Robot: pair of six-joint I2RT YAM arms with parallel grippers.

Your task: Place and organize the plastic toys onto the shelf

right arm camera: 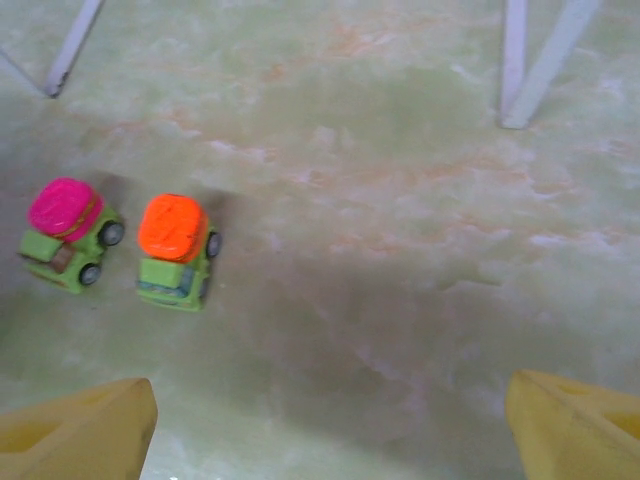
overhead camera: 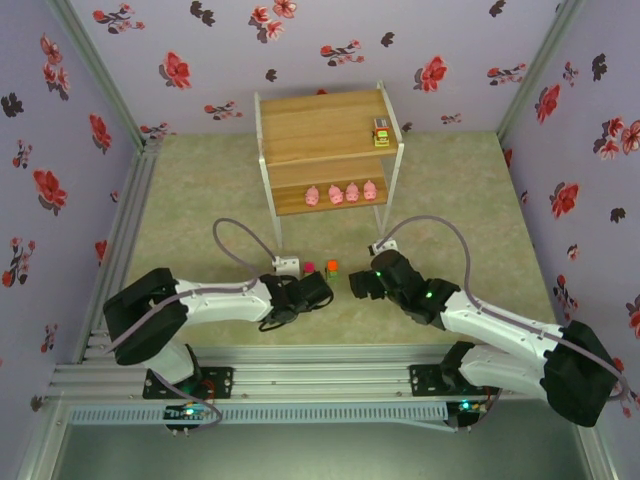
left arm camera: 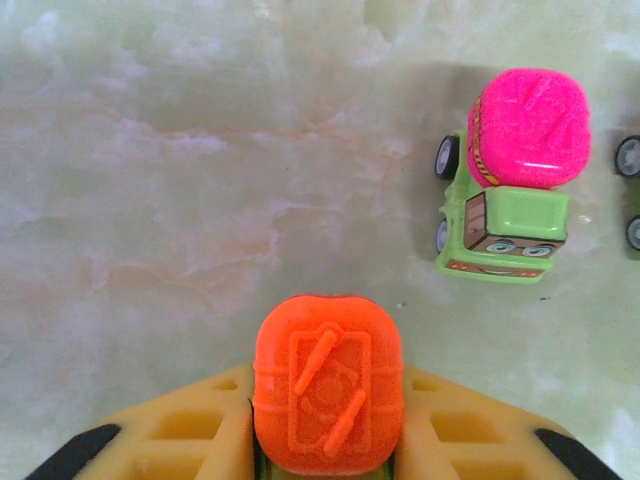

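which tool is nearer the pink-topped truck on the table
Left. The left tool, shut on an orange-topped truck, sits close to the pink-topped truck; the open right tool is beyond a second orange truck.

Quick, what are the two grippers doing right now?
Left gripper: closed on an orange-topped green plastic toy truck.
Right gripper: open, holding nothing.

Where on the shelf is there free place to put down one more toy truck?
The top board is bare from its left edge to the lone truck at its right edge. The lower board is crowded: four pink pigs line its front, leaving a small patch at the left end.
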